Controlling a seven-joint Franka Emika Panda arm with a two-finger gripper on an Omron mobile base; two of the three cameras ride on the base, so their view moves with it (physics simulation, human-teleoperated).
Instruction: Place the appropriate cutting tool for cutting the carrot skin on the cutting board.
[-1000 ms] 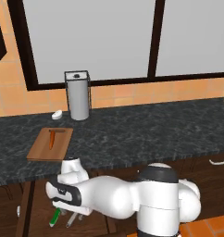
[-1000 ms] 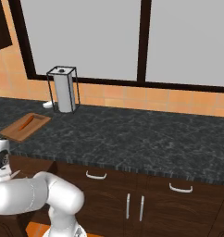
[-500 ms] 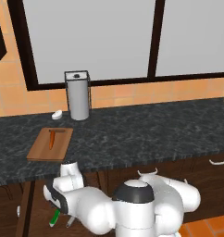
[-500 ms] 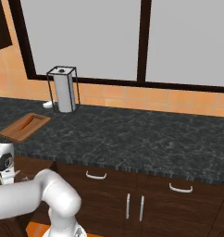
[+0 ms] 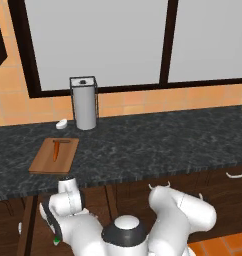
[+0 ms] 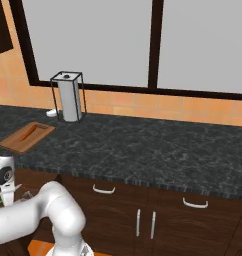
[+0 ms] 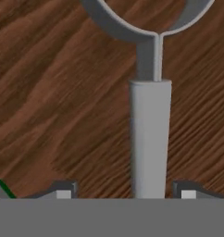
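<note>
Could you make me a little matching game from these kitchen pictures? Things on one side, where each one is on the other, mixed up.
Things:
1. carrot
2. cutting board
3. paper towel roll
4. peeler

Places:
A. upright near the wall, under the window
B. between the tool's two finger tips, in front of dark wood, seen in the hand view
C. lying on the brown board
D. flat on the dark counter, near its front edge

Pairs: 1-C, 2-D, 3-A, 4-B
</note>
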